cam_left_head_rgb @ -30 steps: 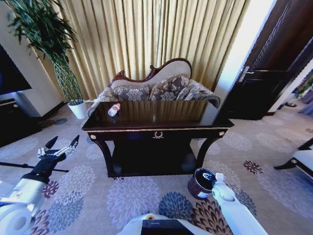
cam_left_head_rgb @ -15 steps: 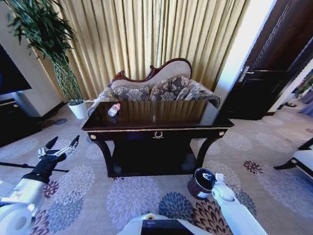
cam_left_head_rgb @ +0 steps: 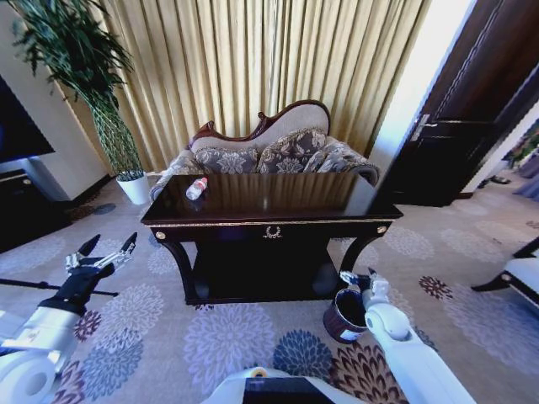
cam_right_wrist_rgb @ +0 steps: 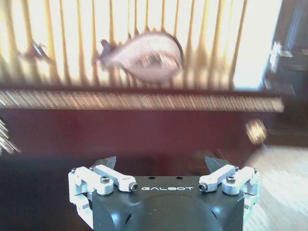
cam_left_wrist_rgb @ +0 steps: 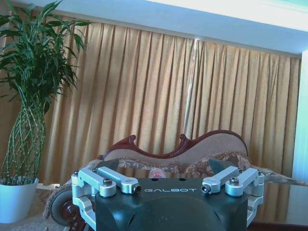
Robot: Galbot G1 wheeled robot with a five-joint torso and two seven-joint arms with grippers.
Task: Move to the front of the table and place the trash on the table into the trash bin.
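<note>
With the bottle (cam_left_head_rgb: 196, 188) lying on the desk (cam_left_head_rgb: 269, 215) at its far left corner, well away from both spread, empty jaws, the right gripper (cam_left_head_rgb: 354, 279) beside the trash bin (cam_left_head_rgb: 345, 316) below the desk's right leg risks knocking it over.

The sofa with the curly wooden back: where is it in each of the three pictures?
Head view: sofa behind the table, against the curtains.
Left wrist view: sofa just beyond the left gripper.
Right wrist view: sofa, blurred, beyond the table's gold-trimmed edge.
Shared landmark: the curtains.

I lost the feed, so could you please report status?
Left gripper open, empty, low beside table. Right gripper open above trash bin. Bottle lies on tabletop.
</note>
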